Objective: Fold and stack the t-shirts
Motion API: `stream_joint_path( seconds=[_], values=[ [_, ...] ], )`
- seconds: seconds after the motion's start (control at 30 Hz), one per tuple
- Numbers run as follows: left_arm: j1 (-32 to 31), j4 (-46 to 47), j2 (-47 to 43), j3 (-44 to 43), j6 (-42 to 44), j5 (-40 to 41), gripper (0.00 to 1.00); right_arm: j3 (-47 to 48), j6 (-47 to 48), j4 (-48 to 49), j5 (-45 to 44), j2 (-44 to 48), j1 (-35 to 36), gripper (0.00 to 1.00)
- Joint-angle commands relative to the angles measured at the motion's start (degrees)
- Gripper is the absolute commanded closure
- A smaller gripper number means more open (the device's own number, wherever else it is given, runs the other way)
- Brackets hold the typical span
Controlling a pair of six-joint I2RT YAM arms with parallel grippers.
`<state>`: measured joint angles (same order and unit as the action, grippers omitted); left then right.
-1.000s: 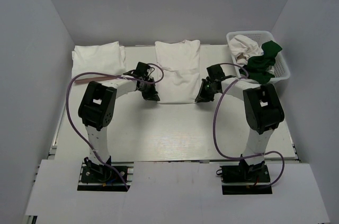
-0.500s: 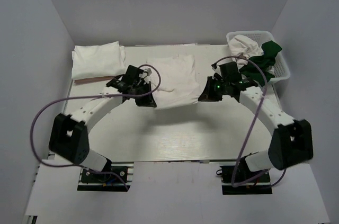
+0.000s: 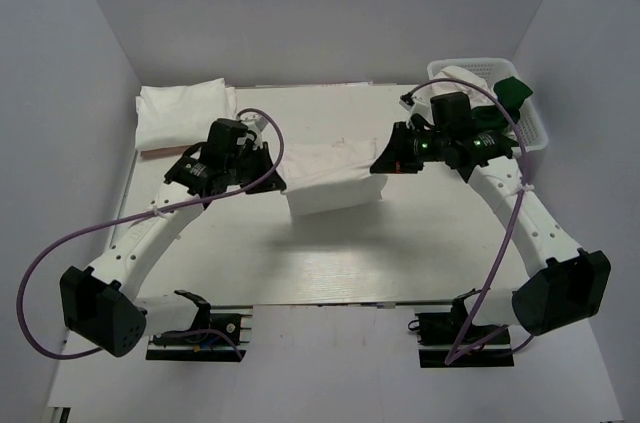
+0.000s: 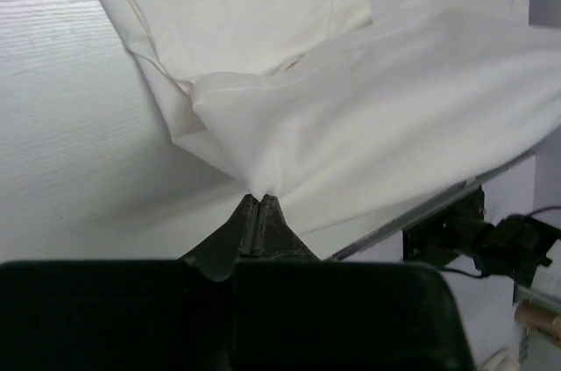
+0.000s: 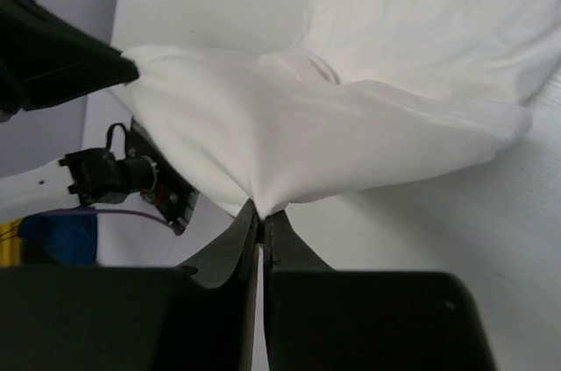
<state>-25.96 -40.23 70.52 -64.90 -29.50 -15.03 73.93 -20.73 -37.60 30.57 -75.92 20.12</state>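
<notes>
Since a second earlier, both arms had reached out farther and raised the near hem of the white cloth t-shirt point(image 3: 330, 178) above mid-table, the left gripper point(image 3: 277, 181) and right gripper point(image 3: 384, 165) each clamped fully shut on a corner, cloth sagging between them over the white table point(image 3: 350, 253).

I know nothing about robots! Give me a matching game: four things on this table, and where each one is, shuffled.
Things:
1. loose white cloth t-shirt
2. folded white cloth t-shirt
3. dark green cloth t-shirt
4. white plastic lattice basket

Places:
a. in the basket
b. far left, lying flat
c. far right corner
d. held up in the middle

Pairs: 1-d, 2-b, 3-a, 4-c
</notes>
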Motion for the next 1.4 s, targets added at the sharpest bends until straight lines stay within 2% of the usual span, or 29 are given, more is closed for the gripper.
stream_joint_path(
  seconds=[0.0, 0.1, 0.33, 0.6, 0.87, 1.1, 1.37],
  values=[
    [1.17, 2.26, -1.18, -1.45, -2.58, 5.61, 1.0, 0.43, -0.53, 5.33, 10.43, -2.73, -0.69, 1.0],
    [1.17, 2.26, -1.18, -0.93, -4.42, 9.57, 1.0, 0.07, -1.77, 6.4, 14.94, -5.9, -1.04, 1.0],
    [1.17, 2.35, 0.93, 0.3, -7.24, 18.26, 1.0, -1.33, -4.75, 12.02, 18.82, -9.76, -3.06, 1.0],
    [2.22, 5.07, 12.86, -7.07, -7.24, 24.34, 1.0, 0.33, -7.66, 15.89, 19.79, -16.71, -5.97, 1.0],
    [5.12, 7.0, 24.56, -18.41, -5.49, 22.33, 1.0, 6.3, -9.59, 19.76, 21.02, -25.14, -9.31, 1.0],
    [5.65, 9.99, 30.72, -27.62, -2.59, 19.68, 1.0, 12.81, -9.94, 19.59, 21.9, -30.33, -11.33, 1.0],
    [6.18, 12.71, 41.62, -38.1, -0.47, 15.82, 1.0, 17.12, -10.12, 20.82, 22.08, -36.48, -14.75, 1.0]
  ],
)
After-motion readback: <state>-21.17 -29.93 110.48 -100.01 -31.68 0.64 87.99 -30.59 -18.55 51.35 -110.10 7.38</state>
